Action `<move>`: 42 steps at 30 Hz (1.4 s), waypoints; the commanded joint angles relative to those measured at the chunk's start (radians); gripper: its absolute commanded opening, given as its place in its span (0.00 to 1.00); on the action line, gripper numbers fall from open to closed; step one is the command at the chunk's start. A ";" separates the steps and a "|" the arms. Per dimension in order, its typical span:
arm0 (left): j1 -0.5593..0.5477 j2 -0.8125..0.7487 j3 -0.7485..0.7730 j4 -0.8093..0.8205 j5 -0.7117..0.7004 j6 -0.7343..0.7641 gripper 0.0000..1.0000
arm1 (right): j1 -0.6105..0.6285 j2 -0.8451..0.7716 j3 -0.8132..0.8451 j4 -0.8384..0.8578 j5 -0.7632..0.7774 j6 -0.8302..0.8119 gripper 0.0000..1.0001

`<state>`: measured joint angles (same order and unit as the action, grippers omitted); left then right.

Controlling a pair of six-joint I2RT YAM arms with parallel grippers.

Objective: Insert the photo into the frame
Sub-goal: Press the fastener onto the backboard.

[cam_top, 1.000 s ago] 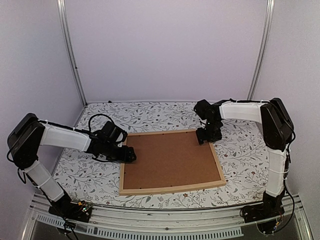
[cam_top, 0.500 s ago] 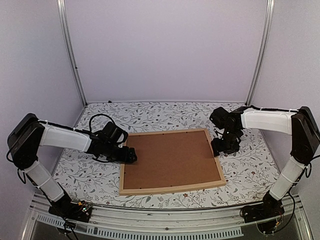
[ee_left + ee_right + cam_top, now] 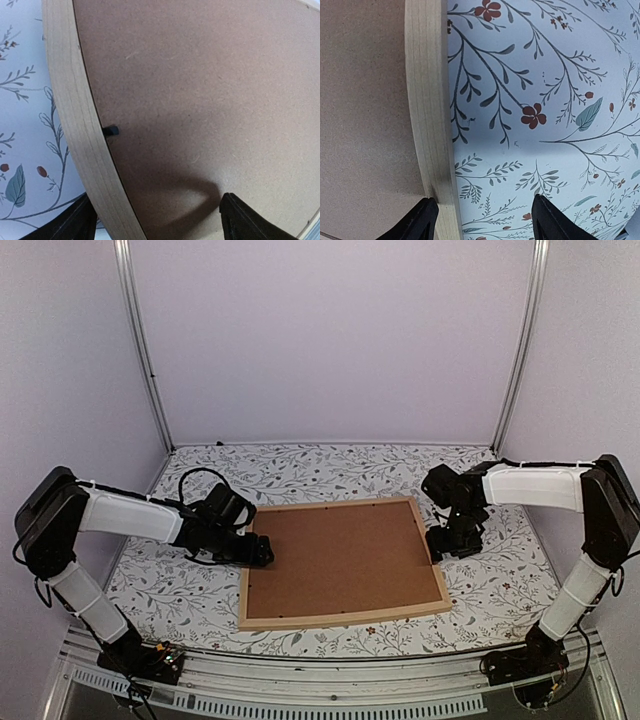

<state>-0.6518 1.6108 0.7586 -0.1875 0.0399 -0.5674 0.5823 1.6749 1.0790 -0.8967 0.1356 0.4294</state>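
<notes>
The frame [image 3: 340,618] of light wood lies flat on the table, filled by a brown backing board [image 3: 340,560]. The photo is hidden from every view. My left gripper [image 3: 262,550] hovers open over the frame's left strip [image 3: 75,125], one finger outside it and the other over the board [image 3: 200,100]. A small black tab [image 3: 111,131] sticks out from that strip onto the board. My right gripper [image 3: 452,543] stands open at the frame's right strip [image 3: 427,110], straddling its outer edge, with nothing gripped.
A floral tablecloth [image 3: 300,470] covers the table and shows beside the frame [image 3: 545,100]. Pale walls with metal corner posts [image 3: 150,370] close in the back and sides. The front rail [image 3: 320,680] runs along the near edge.
The right arm swung from the frame's far right corner outward and down along the right strip. The left gripper opened a little and otherwise stayed in place.
</notes>
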 commanded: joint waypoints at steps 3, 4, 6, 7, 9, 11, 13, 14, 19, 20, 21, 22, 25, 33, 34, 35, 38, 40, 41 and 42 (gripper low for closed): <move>-0.011 0.005 0.011 -0.028 0.004 0.014 0.88 | 0.002 0.000 -0.021 0.002 0.002 0.011 0.69; -0.012 0.007 0.011 -0.029 0.005 0.014 0.88 | 0.002 -0.001 -0.024 0.003 0.001 0.012 0.69; -0.011 0.007 0.011 -0.028 0.006 0.014 0.88 | 0.002 0.002 -0.029 0.004 0.001 0.014 0.69; -0.011 0.007 0.010 -0.028 0.006 0.014 0.88 | 0.002 0.005 -0.031 0.004 0.003 0.014 0.69; -0.011 0.005 0.009 -0.030 0.005 0.014 0.87 | 0.002 0.012 -0.032 0.005 0.003 0.014 0.69; -0.011 0.004 0.008 -0.029 0.004 0.014 0.88 | 0.002 0.015 -0.031 0.010 -0.001 0.014 0.68; -0.011 0.006 0.008 -0.029 0.006 0.012 0.88 | 0.004 0.018 -0.029 0.012 -0.006 0.015 0.68; -0.011 0.006 0.008 -0.028 0.006 0.012 0.88 | 0.005 0.019 -0.028 0.013 -0.008 0.017 0.68; -0.011 0.015 0.004 -0.020 0.011 0.011 0.88 | 0.024 0.031 -0.023 0.024 -0.023 0.023 0.68; -0.011 0.017 0.004 -0.019 0.014 0.011 0.88 | 0.026 0.034 -0.021 0.027 -0.025 0.025 0.68; -0.011 0.018 0.005 -0.017 0.017 0.010 0.88 | 0.029 0.038 -0.018 0.029 -0.027 0.028 0.68; -0.012 0.021 0.004 -0.017 0.018 0.010 0.88 | 0.032 0.043 -0.015 0.031 -0.029 0.030 0.68; -0.013 0.020 0.002 -0.015 0.020 0.009 0.88 | 0.043 0.054 -0.004 0.032 -0.034 0.032 0.68; -0.017 0.027 0.004 -0.007 0.032 0.007 0.88 | 0.084 0.085 0.010 0.036 -0.051 0.051 0.68; -0.018 0.028 0.004 -0.005 0.033 0.007 0.88 | 0.092 0.091 0.012 0.039 -0.056 0.054 0.68; -0.019 0.029 0.004 -0.005 0.034 0.006 0.88 | 0.100 0.096 0.014 0.040 -0.061 0.058 0.68; -0.024 0.032 0.001 -0.005 0.035 0.004 0.88 | 0.121 0.122 0.026 0.046 -0.068 0.069 0.68; -0.027 0.033 -0.002 -0.004 0.035 0.002 0.88 | 0.131 0.138 0.031 0.054 -0.075 0.073 0.68; -0.028 0.033 -0.004 -0.004 0.035 0.000 0.88 | 0.136 0.147 0.034 0.056 -0.076 0.075 0.68; -0.030 0.032 -0.006 -0.003 0.036 -0.002 0.88 | 0.140 0.153 0.036 0.060 -0.080 0.080 0.68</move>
<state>-0.6556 1.6142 0.7586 -0.1825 0.0402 -0.5648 0.6621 1.7432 1.1233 -0.9291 0.1810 0.4816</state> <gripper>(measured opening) 0.877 0.677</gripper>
